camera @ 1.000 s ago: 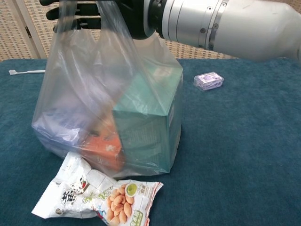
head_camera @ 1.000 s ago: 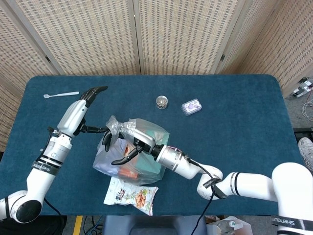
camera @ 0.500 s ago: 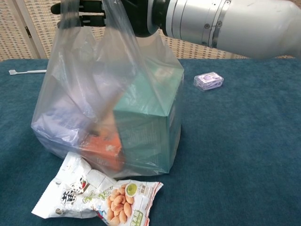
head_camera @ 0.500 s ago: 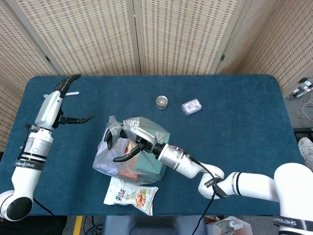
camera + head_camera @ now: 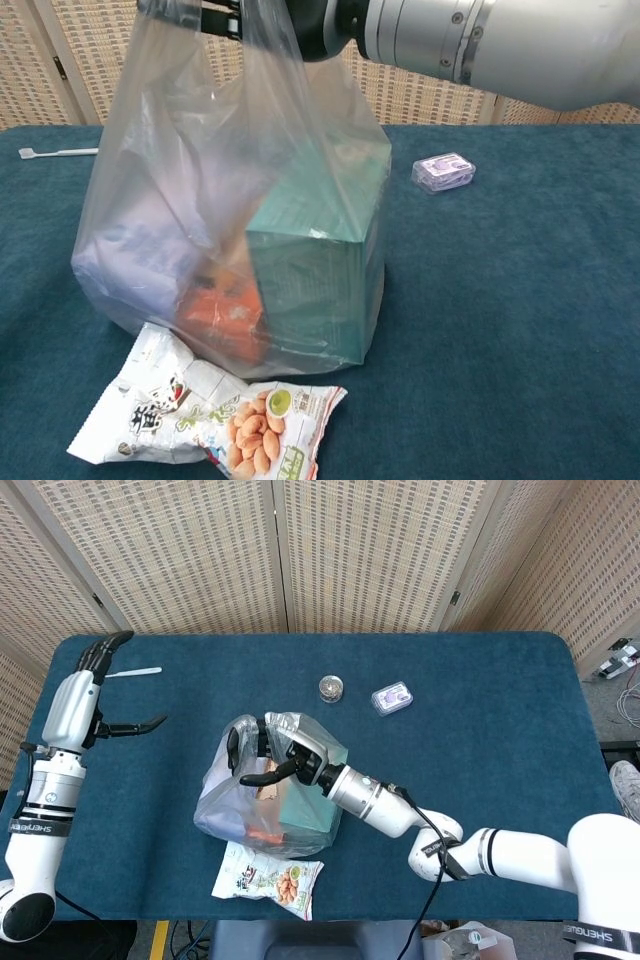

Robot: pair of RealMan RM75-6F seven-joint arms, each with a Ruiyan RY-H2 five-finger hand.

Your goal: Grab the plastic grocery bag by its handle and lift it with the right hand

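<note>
My right hand [image 5: 268,763] has its fingers hooked through the handle [image 5: 165,14] of the plastic grocery bag [image 5: 235,210], which hangs straight below it, base seemingly touching the tabletop [image 5: 520,300]. My left hand [image 5: 85,695] hovers open, well left of the bag.

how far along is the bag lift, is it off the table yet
Done: the right hand grips the plastic bag by its handles. In hand: the handles are drawn taut upward. Left: the bag's base still appears to rest on the table beside the snack packet, so the lift remains.
</note>
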